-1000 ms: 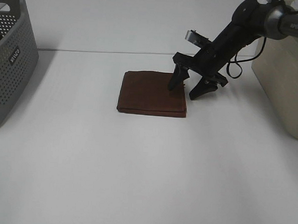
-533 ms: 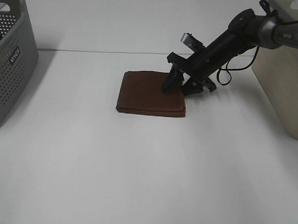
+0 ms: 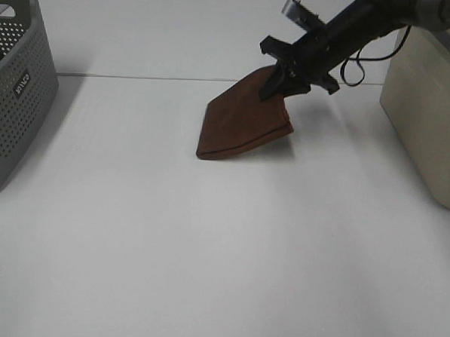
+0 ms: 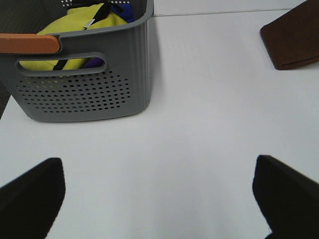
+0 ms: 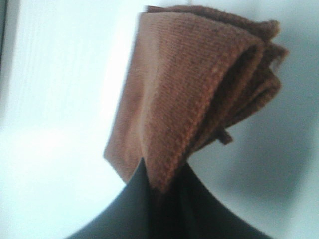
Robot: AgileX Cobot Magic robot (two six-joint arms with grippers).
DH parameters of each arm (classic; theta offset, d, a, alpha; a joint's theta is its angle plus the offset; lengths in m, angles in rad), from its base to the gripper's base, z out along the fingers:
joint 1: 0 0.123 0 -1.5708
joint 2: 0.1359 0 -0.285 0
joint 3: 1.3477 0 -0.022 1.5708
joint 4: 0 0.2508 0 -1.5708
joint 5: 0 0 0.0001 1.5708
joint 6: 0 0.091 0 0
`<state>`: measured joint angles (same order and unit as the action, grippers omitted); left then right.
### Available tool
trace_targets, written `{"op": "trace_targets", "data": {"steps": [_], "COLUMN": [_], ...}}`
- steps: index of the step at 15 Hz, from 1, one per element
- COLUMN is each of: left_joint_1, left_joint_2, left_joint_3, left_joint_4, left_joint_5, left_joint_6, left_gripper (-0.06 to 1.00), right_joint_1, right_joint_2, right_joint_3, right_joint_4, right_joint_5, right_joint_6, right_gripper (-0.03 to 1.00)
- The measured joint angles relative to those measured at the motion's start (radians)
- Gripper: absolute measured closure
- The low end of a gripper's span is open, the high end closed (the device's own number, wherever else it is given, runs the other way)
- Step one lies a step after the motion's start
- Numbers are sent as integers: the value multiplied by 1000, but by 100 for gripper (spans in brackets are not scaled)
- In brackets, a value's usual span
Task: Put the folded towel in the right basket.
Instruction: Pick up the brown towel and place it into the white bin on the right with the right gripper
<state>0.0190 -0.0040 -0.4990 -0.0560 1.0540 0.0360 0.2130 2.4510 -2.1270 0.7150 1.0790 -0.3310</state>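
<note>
- One edge of the soft, light towel (image 3: 242,124) sits clamped between the fingers of the right gripper (image 3: 285,73); the rest sags below them.
- Its folded layers will likely splay unless pinched together.

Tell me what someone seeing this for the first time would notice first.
The brown towel, pinched by one edge in the right pincer, hangs tilted over the white table. A gray basket holding yellow cloth sits far left, a beige basket far right.

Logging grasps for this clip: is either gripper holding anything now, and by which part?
The right gripper holds the folded towel by its raised edge, jaws shut. The left gripper holds nothing.
</note>
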Motion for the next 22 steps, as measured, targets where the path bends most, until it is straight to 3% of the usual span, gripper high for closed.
{"op": "trace_targets", "data": {"steps": [2, 9, 14, 18, 20, 22], "left_joint_1": [0, 0, 0, 0, 0, 0], "left_joint_2": [0, 0, 0, 0, 0, 0], "left_joint_3": [0, 0, 0, 0, 0, 0], "left_joint_4": [0, 0, 0, 0, 0, 0], "left_joint_5": [0, 0, 0, 0, 0, 0], "left_joint_6": [0, 0, 0, 0, 0, 0], "left_gripper": [-3, -3, -3, -3, -3, -3], "right_joint_1": [0, -31, -265, -409, -430, -430], "right_joint_2": [-104, -466, -599, -603, -585, -533], "right_joint_3": [0, 0, 0, 19, 57, 73], "right_joint_4": [-49, -400, -439, -470, -556, -566], "right_joint_5": [0, 38, 130, 142, 143, 143], "right_joint_6": [0, 108, 140, 223, 239, 250], "right_gripper": [89, 89, 89, 89, 86, 74]}}
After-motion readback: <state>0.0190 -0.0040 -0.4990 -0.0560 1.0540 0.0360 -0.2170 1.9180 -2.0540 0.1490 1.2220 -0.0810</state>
